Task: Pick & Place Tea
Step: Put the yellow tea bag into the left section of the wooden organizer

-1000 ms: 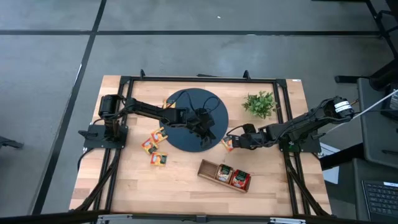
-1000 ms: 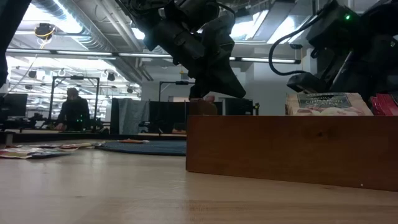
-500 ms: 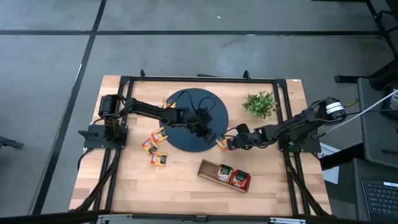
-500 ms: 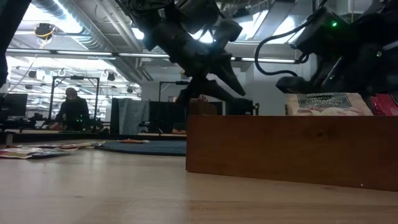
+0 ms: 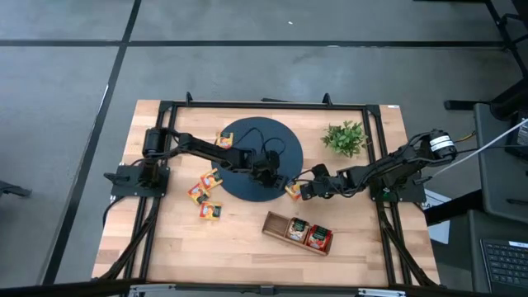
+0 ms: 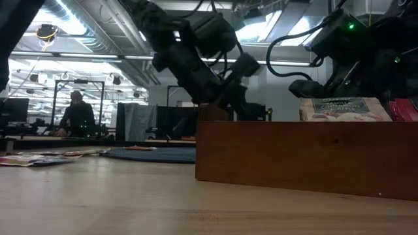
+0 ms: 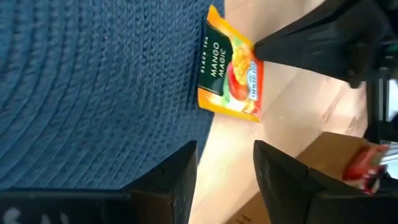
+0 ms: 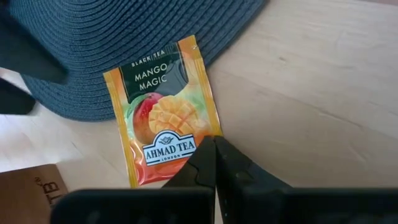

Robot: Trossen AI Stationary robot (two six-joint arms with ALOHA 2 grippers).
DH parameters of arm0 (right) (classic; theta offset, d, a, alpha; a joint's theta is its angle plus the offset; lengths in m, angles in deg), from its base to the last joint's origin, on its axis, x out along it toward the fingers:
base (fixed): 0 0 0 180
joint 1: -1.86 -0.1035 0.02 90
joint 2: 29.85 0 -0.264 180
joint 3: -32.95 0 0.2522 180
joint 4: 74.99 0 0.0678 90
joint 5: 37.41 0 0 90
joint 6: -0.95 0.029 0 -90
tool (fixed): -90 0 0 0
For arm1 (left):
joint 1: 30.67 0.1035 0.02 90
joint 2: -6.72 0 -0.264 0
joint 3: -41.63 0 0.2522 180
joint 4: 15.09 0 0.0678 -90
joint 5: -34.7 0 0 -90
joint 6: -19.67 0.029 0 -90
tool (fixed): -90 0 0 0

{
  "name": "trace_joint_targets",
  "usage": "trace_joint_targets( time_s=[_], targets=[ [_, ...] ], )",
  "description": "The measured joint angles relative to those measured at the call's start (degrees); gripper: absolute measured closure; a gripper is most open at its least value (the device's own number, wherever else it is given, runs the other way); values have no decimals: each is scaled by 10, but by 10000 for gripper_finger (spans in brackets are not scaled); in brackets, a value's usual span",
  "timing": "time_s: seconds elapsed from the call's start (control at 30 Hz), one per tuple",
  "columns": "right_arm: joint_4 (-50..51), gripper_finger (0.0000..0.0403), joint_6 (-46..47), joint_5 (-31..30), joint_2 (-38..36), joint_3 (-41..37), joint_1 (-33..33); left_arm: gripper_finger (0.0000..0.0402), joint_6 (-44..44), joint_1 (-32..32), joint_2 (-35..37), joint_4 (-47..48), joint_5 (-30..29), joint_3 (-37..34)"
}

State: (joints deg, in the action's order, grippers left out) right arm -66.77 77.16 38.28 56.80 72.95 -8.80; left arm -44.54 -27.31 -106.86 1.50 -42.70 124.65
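We see the right claw (image 8: 214,163) clenched on an orange packet (image 8: 163,109) reading "BLACK TEA MANGO MAGIC, AHMAD TEA LONDON", half on the blue mat (image 8: 112,37), half on the tabletop (image 8: 323,93); the left claw (image 7: 225,168) hangs released just beside it.

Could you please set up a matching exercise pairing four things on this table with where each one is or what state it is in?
Things:
1. mango tea packet
2. left gripper
3. right gripper
4. wooden tray

States:
A. open, above the edge of the round blue mat
B. shut on a corner of the packet
C. lying half on the mat, half on the table
D. holding upright tea packets in two of its compartments, one end empty

Pairs: 1-C, 2-A, 3-B, 4-D
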Motion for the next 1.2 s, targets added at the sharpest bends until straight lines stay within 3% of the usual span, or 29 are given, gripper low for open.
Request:
trace_joint_targets(
  time_s=[0.3, 1.2],
  targets=[
    [-3, 402, -15, 2, 0, 0, 0, 249, -28, 2, -10, -20, -41, 0],
    [-25, 402, -19, -5, 1, -1, 0, 262, -117, 9, -65, -108, -7, 1]
  ],
)
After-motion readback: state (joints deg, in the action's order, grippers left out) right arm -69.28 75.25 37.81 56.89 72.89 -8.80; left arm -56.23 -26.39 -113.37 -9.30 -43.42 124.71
